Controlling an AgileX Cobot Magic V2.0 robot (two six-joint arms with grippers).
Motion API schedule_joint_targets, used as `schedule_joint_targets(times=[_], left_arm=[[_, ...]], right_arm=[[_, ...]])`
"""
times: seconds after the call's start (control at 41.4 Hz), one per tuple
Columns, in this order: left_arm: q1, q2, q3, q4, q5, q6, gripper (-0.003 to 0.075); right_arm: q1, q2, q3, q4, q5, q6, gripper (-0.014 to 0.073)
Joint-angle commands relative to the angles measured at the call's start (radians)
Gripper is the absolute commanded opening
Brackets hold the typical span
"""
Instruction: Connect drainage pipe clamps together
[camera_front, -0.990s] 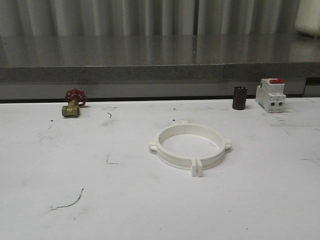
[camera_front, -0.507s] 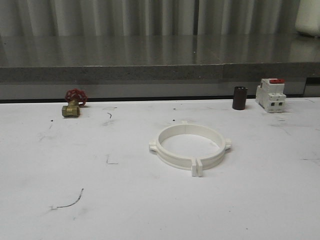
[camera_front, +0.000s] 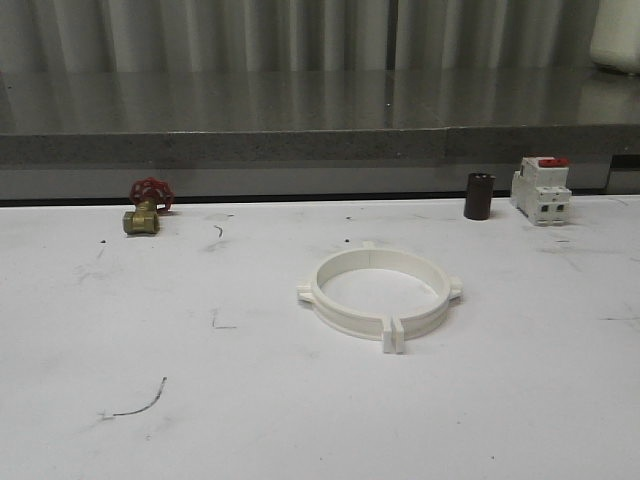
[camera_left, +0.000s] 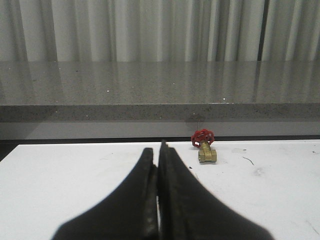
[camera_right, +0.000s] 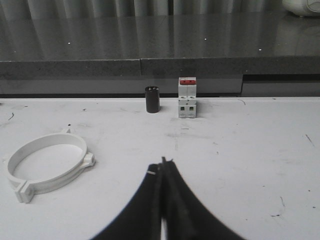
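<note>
Lying joined as one ring mid-table, the drainage pipe clamps are ringed by bare tabletop; left gripper and right gripper are seen clenched, empty.

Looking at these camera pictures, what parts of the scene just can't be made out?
- Drainage pipe clamps: whether the front tabs are actually locked; too small in the front view.
- Breaker: its markings, too small.
- Left gripper and right gripper: lower fingers cut off by the wrist views' edges.
- White object: cropped by the front view's corner.
</note>
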Motion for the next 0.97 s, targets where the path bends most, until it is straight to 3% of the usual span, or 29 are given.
schedule_joint_targets(times=[0.0, 0.942], left_arm=[[-0.003, -0.012, 0.023, -0.007, -0.081, -0.011, -0.0020], [-0.003, -0.010, 0.023, -0.007, -0.081, -0.011, -0.0020]], right_arm=[[-0.020, -0.019, 0.008, -0.013, -0.143, 0.000, -0.0116], [-0.036, -0.019, 0.008, -0.011, -0.153, 0.000, -0.0116]])
